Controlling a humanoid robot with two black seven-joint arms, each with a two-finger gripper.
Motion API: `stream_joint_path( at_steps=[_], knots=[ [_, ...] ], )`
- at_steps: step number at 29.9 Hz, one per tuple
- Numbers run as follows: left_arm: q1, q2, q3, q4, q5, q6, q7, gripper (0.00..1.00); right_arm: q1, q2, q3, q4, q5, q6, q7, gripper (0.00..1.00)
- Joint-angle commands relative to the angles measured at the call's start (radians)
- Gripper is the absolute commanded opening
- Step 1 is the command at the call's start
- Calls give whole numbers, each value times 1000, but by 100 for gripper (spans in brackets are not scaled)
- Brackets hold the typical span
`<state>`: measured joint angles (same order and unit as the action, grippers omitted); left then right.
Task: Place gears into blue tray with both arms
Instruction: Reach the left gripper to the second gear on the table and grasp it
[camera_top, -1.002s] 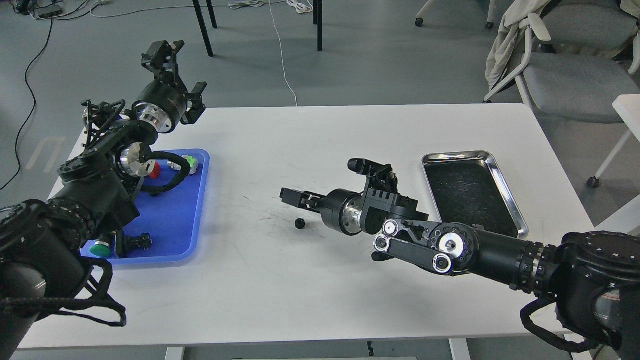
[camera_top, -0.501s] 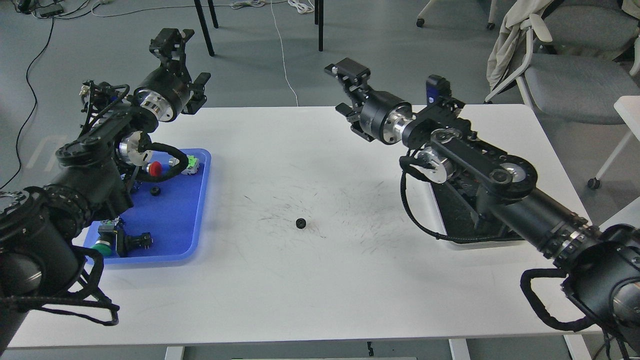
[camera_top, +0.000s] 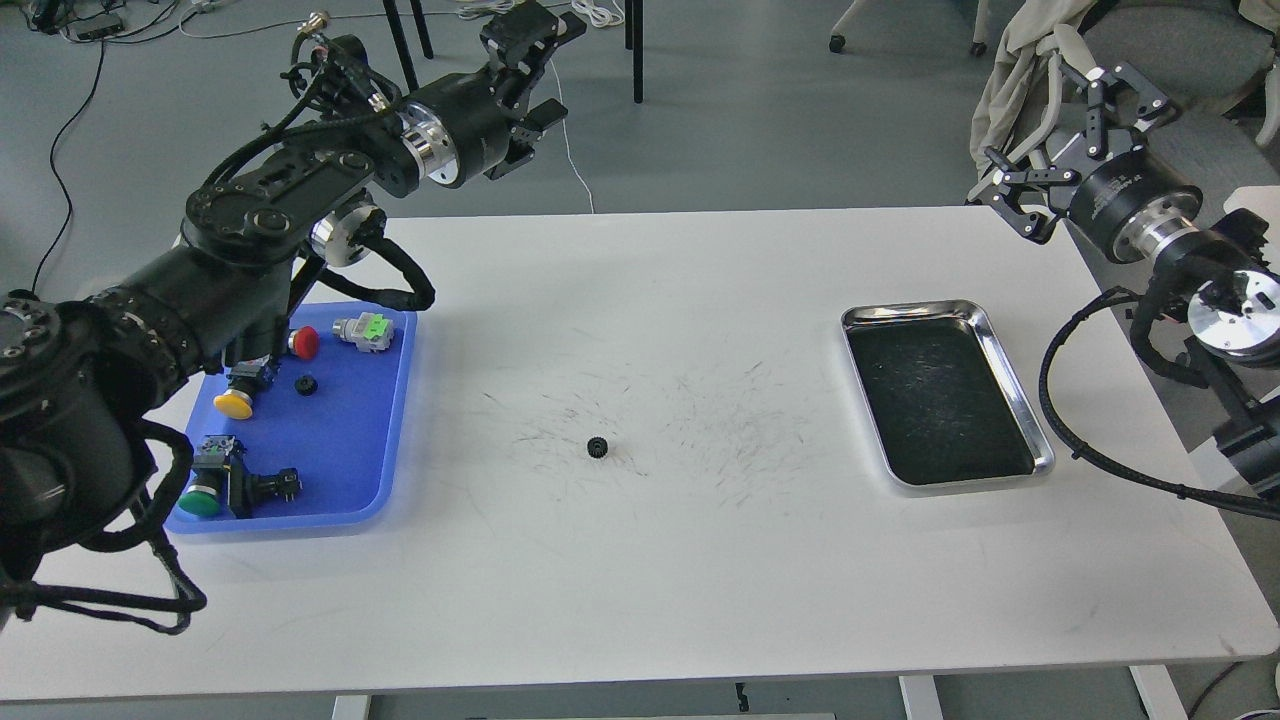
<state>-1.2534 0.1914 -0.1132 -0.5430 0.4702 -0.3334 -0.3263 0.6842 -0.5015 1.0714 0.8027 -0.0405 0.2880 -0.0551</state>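
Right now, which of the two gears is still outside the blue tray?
The gear lying alone on the bare white table, mid-table. The other gear already sits inside the blue tray among the push-buttons.

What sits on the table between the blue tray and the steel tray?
Head view: one black gear on scuffed white tabletop, between blue tray and steel tray.

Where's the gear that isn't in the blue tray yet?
In the head view, the loose gear lies on the bare white table near its middle, among dark scuff marks, between the blue tray on the left and the steel tray on the right, with neither hand near it.
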Motion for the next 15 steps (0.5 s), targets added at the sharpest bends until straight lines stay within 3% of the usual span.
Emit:
stream_joint_path(
  at_steps=[1, 6, 11, 15],
  knots=[
    [6, 91, 1, -292, 189, 88, 7, 98, -49, -14, 59, -4, 21, 25, 0, 92],
    [70, 172, 3, -569, 466, 200, 44, 98, -94, -20, 84, -4, 45, 69, 0, 93],
    [181, 194, 3, -658, 784, 243, 53, 98, -112, -22, 93, -31, 64, 82, 1, 93],
    [284, 189, 3, -651, 1124, 281, 62, 98, -112, -15, 94, -77, 64, 127, 14, 94]
  ],
)
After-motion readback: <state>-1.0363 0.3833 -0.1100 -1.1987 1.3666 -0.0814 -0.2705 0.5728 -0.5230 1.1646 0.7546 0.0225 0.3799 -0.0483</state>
